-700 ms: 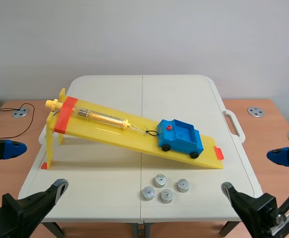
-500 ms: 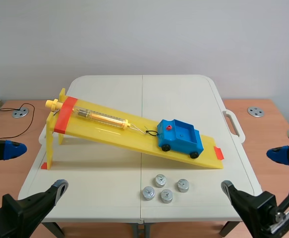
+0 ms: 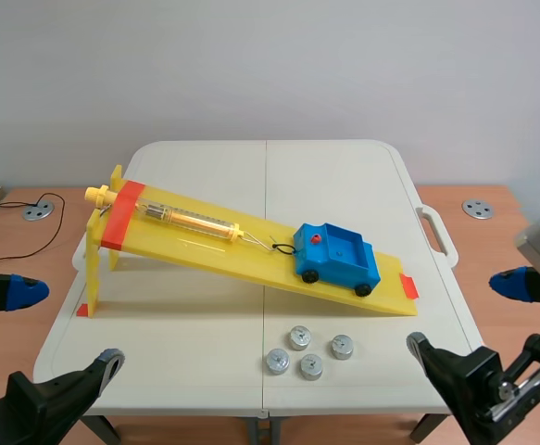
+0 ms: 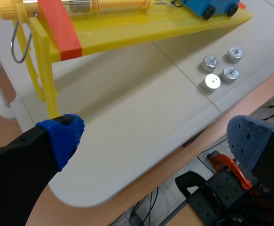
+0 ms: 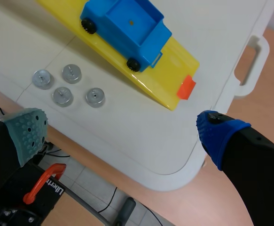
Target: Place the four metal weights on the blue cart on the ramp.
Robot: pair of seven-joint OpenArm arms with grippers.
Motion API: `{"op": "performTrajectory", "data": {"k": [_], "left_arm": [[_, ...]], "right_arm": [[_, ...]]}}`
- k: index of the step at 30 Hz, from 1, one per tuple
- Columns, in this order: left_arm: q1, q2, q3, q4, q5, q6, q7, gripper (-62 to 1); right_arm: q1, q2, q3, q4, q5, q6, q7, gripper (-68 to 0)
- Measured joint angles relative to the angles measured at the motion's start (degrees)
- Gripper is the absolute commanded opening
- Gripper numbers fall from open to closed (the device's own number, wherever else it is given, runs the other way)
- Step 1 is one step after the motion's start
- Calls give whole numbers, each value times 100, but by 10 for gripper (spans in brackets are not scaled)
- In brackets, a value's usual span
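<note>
On yellow ramp [image 3: 195, 248], blue cart [image 3: 337, 257] lengthwise down slope, left claw [image 4: 155, 141], right claw [image 5: 122, 129] both spread.

I can read only one piece of lettering: the white letters "Libert", printed on the black clamp body beside the orange handle [image 5: 52, 188] that sits below the bench [image 5: 141, 155] edge in my right wrist view. The word is cut off after those letters, so I cannot tell how it ends. Any marks on the tube [image 4: 113, 5] lying on the ramp [image 4: 127, 33] above the bench are too small for me to read.
</note>
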Motion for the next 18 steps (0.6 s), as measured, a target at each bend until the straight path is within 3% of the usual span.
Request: {"op": "performTrajectory", "data": {"k": [2, 7, 18], "left_arm": [[-13, 0, 0, 0, 0, 0, 9, 12], [-17, 31, 0, 0, -2, 0, 146, -234], [-46, 361, 0, 0, 26, 0, 258, -531]], "right_arm": [[76, -37, -81, 0, -42, 83, -114, -15], [352, -319, -275, 0, -404, 166, -334, -28], [728, -540, -997, -2, -925, 205, -345, -169]]}}
